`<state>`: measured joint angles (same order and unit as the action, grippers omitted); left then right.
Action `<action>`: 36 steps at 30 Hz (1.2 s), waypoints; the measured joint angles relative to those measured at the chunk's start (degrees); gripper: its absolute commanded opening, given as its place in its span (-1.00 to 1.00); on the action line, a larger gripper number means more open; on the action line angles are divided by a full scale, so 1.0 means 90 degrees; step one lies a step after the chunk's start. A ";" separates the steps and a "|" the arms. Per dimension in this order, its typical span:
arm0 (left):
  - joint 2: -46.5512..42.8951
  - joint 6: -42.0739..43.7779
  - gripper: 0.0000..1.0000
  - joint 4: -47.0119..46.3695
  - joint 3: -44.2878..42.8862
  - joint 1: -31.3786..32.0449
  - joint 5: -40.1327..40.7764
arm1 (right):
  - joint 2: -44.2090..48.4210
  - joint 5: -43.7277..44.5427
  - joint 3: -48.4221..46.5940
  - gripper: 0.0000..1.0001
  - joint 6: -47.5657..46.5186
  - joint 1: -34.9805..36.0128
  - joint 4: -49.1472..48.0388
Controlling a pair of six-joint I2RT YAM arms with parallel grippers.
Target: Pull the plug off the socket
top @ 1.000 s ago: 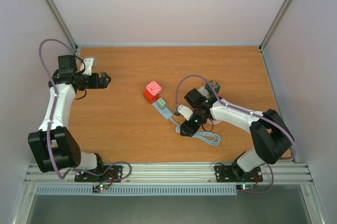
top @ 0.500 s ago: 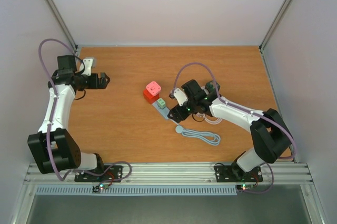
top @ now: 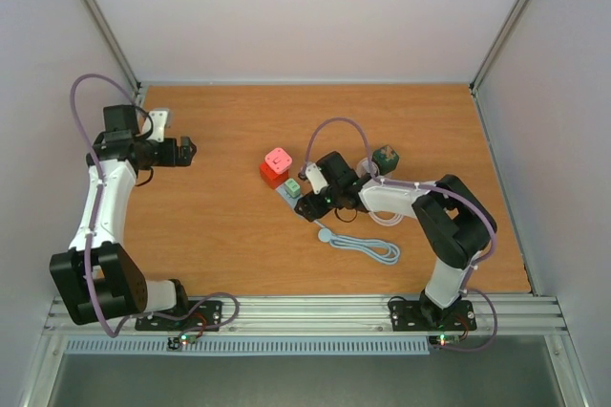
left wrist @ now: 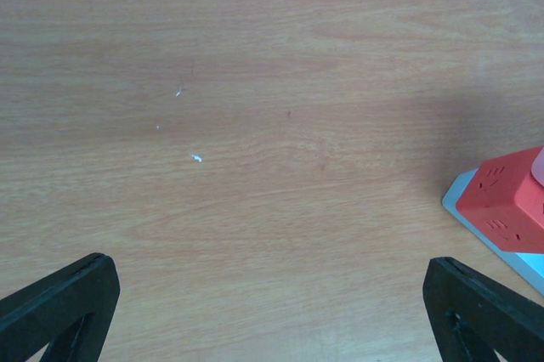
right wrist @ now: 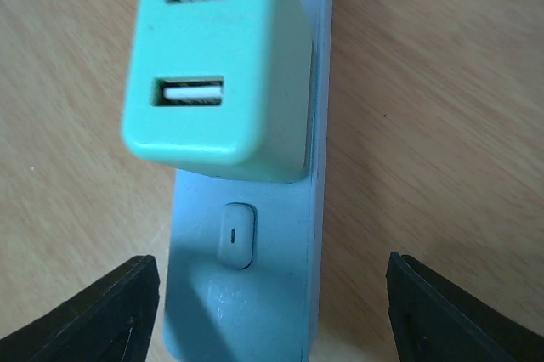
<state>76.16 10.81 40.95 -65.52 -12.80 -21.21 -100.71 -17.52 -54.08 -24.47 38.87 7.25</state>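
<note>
Right gripper (right wrist: 272, 311) open, empty: straddle the mint-green two-port USB plug (right wrist: 217, 65), clamp its sides, pull straight off the pale-blue socket strip (right wrist: 246, 285).

Wood-grain surface (left wrist: 255, 166), smooth and matt; mint plug (right wrist: 217, 65) of smooth, faintly glossy plastic; pale blue socket strip (right wrist: 272, 294) of matt plastic.

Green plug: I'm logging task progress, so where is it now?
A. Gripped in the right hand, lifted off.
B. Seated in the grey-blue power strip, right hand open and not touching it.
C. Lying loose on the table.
B: the right wrist view shows the green plug seated in the power strip, the right hand open, its fingers clear of it.
</note>
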 measured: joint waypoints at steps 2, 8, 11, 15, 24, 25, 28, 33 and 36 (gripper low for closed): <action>-0.0010 0.0000 0.99 -0.0002 0.0053 0.0000 0.0027 | -0.0121 0.0044 0.0000 0.45 0.0034 0.0039 -0.0058; -0.0010 0.0005 0.99 -0.0005 0.0138 0.0000 -0.0022 | -0.0306 0.0148 0.0000 0.20 0.0087 0.0155 -0.0228; -0.0010 0.0032 0.99 -0.0012 0.0138 0.0000 -0.0119 | -0.0325 0.0158 0.0000 0.04 0.0100 0.0185 -0.0257; -0.0010 0.0153 0.99 -0.0058 0.0138 0.0000 -0.0318 | -0.0328 0.0182 0.0000 -0.12 0.0070 0.0221 -0.0274; 0.0078 0.0772 0.99 0.0056 0.0066 0.0000 -0.0911 | -0.0177 0.0124 0.0165 -0.23 -0.0423 0.0223 -0.0248; 0.0085 0.0845 0.99 0.0068 0.0066 0.0000 -0.0981 | -0.0100 0.0107 0.0245 -0.24 -0.0542 0.0223 -0.0231; 0.0085 0.0979 0.99 0.0068 0.0066 0.0002 -0.1185 | 0.0138 -0.0022 0.0505 -0.25 -0.0971 0.0211 -0.0138; 0.0075 0.1171 0.99 0.0066 0.0129 0.0053 -0.1396 | 0.0522 -0.0262 0.0940 -0.25 -0.1700 0.0158 -0.0078; 0.0041 0.1384 0.99 0.0114 0.0245 0.0102 -0.1464 | 0.0646 -0.0442 0.1059 -0.26 -0.2106 0.0056 0.0051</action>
<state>76.53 23.27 41.98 -63.31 -11.88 -34.39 -94.89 -21.50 -44.56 -43.42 39.38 7.70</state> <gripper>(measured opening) 0.996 0.500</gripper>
